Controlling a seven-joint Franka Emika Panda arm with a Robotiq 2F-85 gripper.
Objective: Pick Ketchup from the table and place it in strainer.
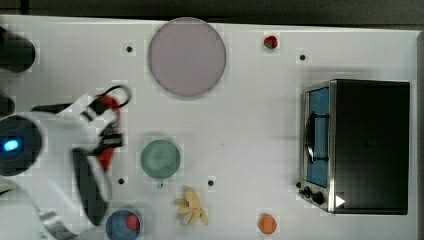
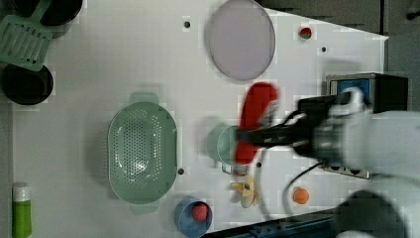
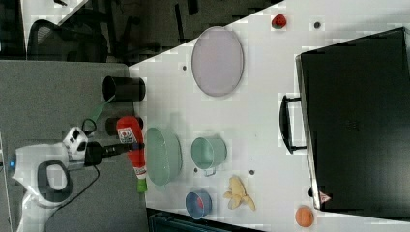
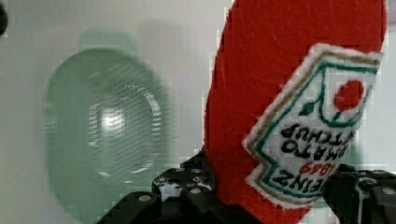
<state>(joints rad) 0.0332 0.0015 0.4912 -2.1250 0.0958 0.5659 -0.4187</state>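
While jaws clamp ketchup [image 3: 131,145], strainer [image 3: 163,155] beside, nothing inside

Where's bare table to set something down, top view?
Widest bare patch: middle of the table, between the plate, cup and oven. Also free: the strip between the plate and the strawberry. Crowded along the top view's bottom edge: bowl, banana, orange ball.
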